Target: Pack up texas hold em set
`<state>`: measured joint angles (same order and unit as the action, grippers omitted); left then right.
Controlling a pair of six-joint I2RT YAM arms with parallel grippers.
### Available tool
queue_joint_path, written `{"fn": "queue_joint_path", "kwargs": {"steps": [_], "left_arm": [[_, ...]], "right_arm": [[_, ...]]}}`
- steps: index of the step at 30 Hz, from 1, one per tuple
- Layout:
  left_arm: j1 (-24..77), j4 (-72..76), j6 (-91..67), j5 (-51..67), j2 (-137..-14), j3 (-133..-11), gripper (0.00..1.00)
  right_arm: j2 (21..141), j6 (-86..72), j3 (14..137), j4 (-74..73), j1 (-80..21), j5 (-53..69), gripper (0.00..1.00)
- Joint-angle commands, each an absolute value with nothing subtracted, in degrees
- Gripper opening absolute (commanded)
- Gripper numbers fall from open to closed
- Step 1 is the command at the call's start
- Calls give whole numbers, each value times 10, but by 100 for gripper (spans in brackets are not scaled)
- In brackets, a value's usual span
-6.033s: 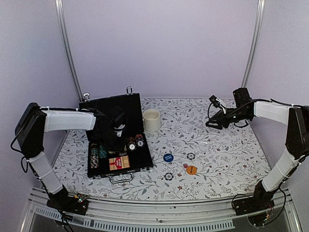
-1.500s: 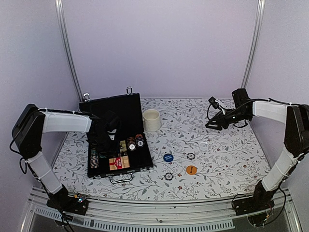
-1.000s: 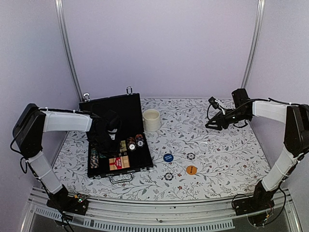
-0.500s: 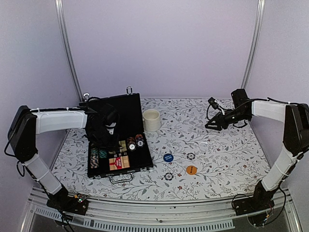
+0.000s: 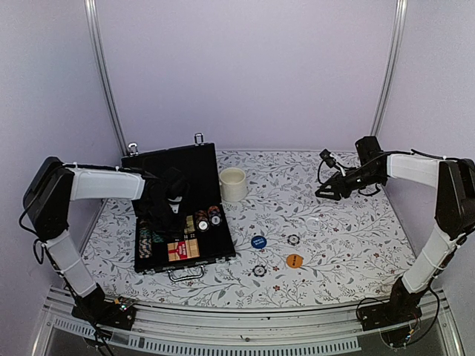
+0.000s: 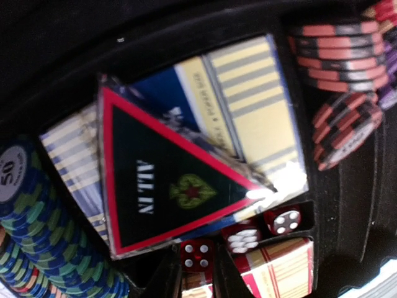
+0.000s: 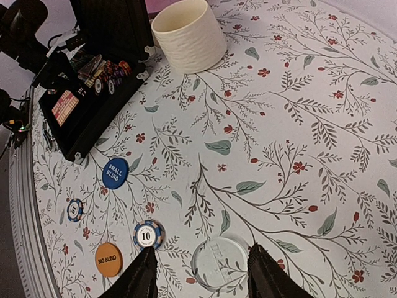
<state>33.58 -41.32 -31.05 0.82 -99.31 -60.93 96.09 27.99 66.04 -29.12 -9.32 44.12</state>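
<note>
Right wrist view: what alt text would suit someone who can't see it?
Poker pieces lie on a floral tablecloth: blue round Small Blind button, orange round Big Blind button, striped 10 chip, second striped chip, clear disc. Beyond stand a cream ribbed mug and open black case.

Case [image 5: 197, 167] matt black, shiny metal handle [image 5: 185, 274]; ALL IN triangle [image 6: 167, 186] glossy plastic; mug [image 7: 189, 34] matt cream, ribbed; dice [image 6: 198, 256] glossy translucent red.

Enclosure with plain, pale lilac walls [image 5: 245, 74] and two slim metal posts [image 5: 104, 81] rising at the rear corners. The table [image 5: 349, 230] has a white cover printed with leaves and small red flowers. A metal rail [image 5: 245, 326] borders its near edge. Lighting is soft and even.
</note>
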Motion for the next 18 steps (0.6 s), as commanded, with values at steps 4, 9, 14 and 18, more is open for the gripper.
{"fn": "queue_joint_path", "kwargs": {"steps": [4, 9, 14, 18], "left_arm": [[332, -458, -307, -71, -971, -618, 16], [332, -430, -302, -24, -966, -610, 24], [334, -416, -301, -7, -979, -604, 26], [335, -418, -300, -4, -984, -604, 25]], "right_arm": [[971, 286, 675, -294, -93, 451, 42], [979, 286, 677, -297, -93, 455, 42], [976, 285, 677, -299, -93, 454, 42], [976, 286, 677, -299, -93, 453, 42]]}}
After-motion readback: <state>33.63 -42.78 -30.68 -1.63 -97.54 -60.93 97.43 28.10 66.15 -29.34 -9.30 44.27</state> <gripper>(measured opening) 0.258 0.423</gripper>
